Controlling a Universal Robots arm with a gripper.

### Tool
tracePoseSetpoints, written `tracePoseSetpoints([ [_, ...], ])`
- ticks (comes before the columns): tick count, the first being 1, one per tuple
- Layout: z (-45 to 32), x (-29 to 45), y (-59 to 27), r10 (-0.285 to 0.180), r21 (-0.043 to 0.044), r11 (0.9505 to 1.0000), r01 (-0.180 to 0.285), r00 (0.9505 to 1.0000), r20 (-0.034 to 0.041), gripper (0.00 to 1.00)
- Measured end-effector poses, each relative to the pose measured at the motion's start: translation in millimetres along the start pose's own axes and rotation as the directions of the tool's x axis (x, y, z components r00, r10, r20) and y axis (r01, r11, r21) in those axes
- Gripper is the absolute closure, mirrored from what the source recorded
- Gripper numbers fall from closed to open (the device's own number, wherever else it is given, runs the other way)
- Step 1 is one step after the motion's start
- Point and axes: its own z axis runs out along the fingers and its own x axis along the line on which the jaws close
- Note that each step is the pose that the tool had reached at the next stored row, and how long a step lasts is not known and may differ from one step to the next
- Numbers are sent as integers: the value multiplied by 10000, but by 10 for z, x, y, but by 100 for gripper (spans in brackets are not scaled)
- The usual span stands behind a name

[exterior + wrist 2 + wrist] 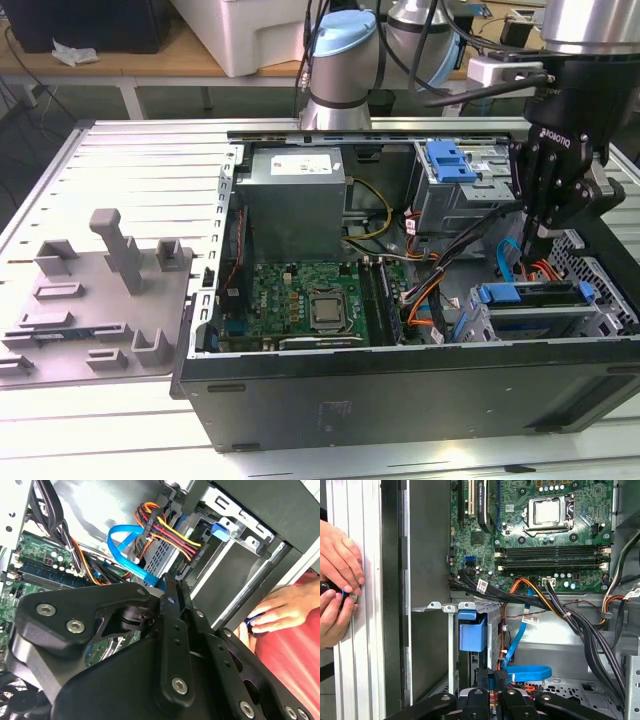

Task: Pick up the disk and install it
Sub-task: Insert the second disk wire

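The disk [533, 316] stands on edge in the drive bay at the case's front corner, on the exterior view's right, its blue bracket [530, 293] along its upper edge. In the first wrist view the bracket's blue end [472, 632] shows inside the bay's grey frame. My gripper [541, 238] hangs just above the bay, beside the blue data cable [508, 262] and over the orange wires. Its two black fingers are nearly shut with something thin between them. The tips [170, 591] point toward the cable bundle, and in the first wrist view my gripper [496, 676] sits over the blue cable loop [525, 672].
The open computer case [400, 400] holds the motherboard [300, 295], the power supply [297, 190] and a grey cage with a blue latch [449, 160]. A person's hands [337, 575] hold a small object just outside the case wall. A grey fixture plate [95, 300] lies at the exterior view's left.
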Motion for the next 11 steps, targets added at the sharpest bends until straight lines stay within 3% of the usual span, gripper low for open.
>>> tracePoseSetpoints([
  [4, 1, -2, 0, -37, 11, 10000, 37, 10000, 3, 84],
  [7, 3, 2, -27, -36, 11, 10000, 36, 10000, 57, 84],
  [10, 12, 30, -66, -33, 0, 10000, 33, 9998, 202, 84],
  [11, 18, 50, -79, -29, 0, 10000, 29, 9995, 317, 84],
])
